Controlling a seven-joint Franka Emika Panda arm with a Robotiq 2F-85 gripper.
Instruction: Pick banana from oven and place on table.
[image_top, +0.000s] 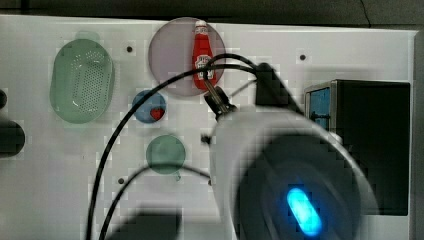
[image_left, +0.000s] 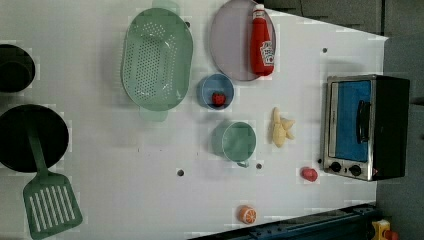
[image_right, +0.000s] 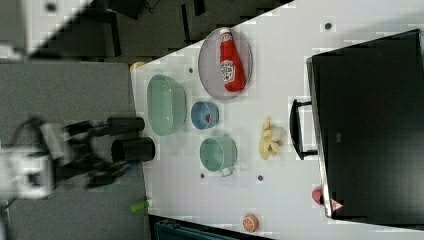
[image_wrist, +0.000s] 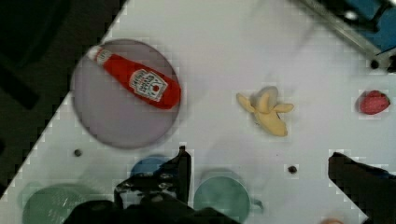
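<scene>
The banana (image_left: 281, 127) is seen lying on the white table (image_left: 150, 200), just in front of the oven's (image_left: 367, 127) shut door and apart from it, between that door and the green cup (image_left: 238, 141). Nothing is held by the gripper (image_wrist: 259, 186): in the wrist view its two dark fingers (image_wrist: 180, 170) are spread wide with the green cup seen below between them, and the banana lies well clear of them.

The banana is judged to be light, probably a moulded plastic or rubber toy, with a smooth, slightly waxy pale yellow skin. It is a small bunch of stubby lobes fanning out from one thicker end, so its outline is lumpy and uneven. Little care for breakage is thought needed, but the rounded lobes could slip or twist between flat pads. If it had to be taken again, the thick middle, where the lobes join, would be the surest place, with the jaws set across the bunch's short width.

Around it, hard glossy pieces are seen: a red ketchup bottle (image_left: 261, 42) lying on a round grey plate (image_left: 227, 50), a perforated green colander (image_left: 156, 59), a blue bowl (image_left: 215, 91) and a slotted green spatula (image_left: 47, 200). The oven is boxy and black, with a silver frame, blue-tinted glass and a bar handle.
</scene>
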